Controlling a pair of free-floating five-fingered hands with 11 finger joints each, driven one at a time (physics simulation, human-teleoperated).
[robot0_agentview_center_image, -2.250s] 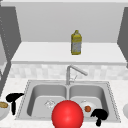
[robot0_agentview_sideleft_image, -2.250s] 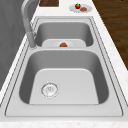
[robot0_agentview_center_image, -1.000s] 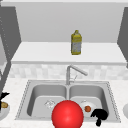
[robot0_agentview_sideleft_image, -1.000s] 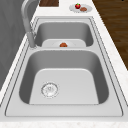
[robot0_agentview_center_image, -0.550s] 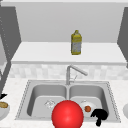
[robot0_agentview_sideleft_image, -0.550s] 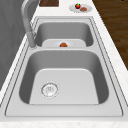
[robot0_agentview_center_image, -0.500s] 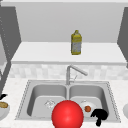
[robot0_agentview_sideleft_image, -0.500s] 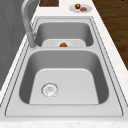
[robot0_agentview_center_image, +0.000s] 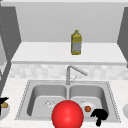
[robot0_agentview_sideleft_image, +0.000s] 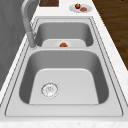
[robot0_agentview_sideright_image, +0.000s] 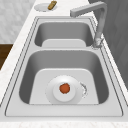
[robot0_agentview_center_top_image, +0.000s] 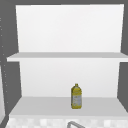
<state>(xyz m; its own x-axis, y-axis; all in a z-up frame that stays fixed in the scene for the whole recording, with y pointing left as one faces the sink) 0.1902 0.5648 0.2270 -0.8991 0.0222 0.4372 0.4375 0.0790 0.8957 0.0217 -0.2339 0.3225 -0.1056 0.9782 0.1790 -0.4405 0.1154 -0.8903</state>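
Two hands, front view: my left hand (robot0_agentview_center_image: 3, 100) has slid further left of the sink (robot0_agentview_center_image: 23, 101), now just over the brown roll (robot0_agentview_center_image: 4, 105); so it's the one working. Right hand (robot0_agentview_center_image: 100, 115) hasn't moved, at the sink's right basin beside the orange bit (robot0_agentview_center_image: 87, 108). Open or shut: can't tell for either.
Left side view: orange bit in the far basin.
Right side view: it sits on a plate (robot0_agentview_sideright_image: 53, 95) on the basin floor; roll beyond the sink's far end.
Upper view: bottle (robot0_agentview_center_top_image: 76, 96) above the sink.

A small round orange-red fruit (robot0_agentview_center_image: 87, 108) sits at the centre of a white plate (robot0_agentview_sideright_image: 56, 96), which lies flat on the right sink basin's floor
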